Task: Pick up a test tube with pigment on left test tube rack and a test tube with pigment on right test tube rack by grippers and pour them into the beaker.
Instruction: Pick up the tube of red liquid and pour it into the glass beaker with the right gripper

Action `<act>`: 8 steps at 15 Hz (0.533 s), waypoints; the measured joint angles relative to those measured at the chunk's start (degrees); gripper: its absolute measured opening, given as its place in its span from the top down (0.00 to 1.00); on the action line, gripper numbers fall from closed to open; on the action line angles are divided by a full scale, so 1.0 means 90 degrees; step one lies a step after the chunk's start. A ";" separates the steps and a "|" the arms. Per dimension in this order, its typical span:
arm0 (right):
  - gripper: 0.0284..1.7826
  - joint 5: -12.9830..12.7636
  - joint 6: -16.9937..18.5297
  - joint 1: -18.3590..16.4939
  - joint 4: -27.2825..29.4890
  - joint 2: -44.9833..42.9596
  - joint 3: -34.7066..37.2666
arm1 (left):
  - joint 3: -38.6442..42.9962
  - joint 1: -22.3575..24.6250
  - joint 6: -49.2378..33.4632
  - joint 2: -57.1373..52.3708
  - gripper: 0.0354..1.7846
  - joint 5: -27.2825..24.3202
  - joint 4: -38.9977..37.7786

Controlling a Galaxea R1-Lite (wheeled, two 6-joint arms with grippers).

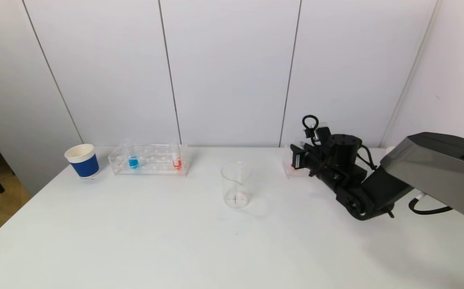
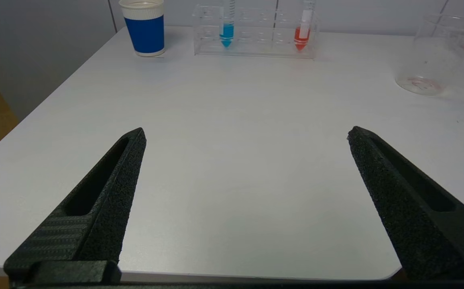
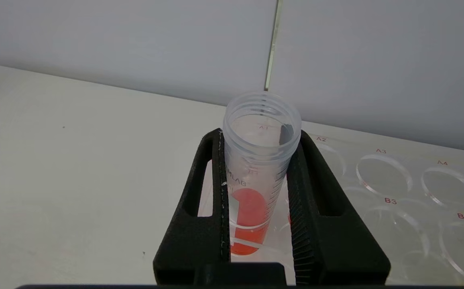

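Observation:
My right gripper [image 3: 260, 134] is shut on a clear test tube with red pigment [image 3: 252, 200], which stands upright in the corner hole of the clear right test tube rack [image 3: 412, 200]. From the head view, that gripper [image 1: 296, 160] reaches in at the rack [image 1: 290, 170] at the back right. The left test tube rack [image 1: 149, 160] holds a blue-pigment tube [image 1: 133, 161] and a red-pigment tube [image 1: 177, 162]. A glass beaker [image 1: 236, 185] stands between the racks. My left gripper [image 2: 246, 132] hovers open over the table's near edge, nothing between its fingers.
A blue and white paper cup [image 1: 82, 161] stands left of the left rack. The wall runs close behind both racks. The right arm's black links [image 1: 360, 196] lie over the table's right side.

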 joint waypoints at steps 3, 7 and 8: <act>0.74 0.0000 -0.0004 0.0000 0.0191 -0.0194 -0.0003 | 0.0000 -0.0001 -0.0005 0.0000 0.01 0.0001 -0.0001; 0.74 -0.0024 -0.0074 0.0058 0.0396 -0.0459 0.0012 | 0.0000 -0.0001 -0.0003 0.0000 0.01 0.0001 0.0000; 0.74 -0.0027 -0.0085 0.0073 0.0461 -0.0517 0.0007 | 0.0000 -0.0001 0.0000 0.0000 0.01 0.0001 0.0000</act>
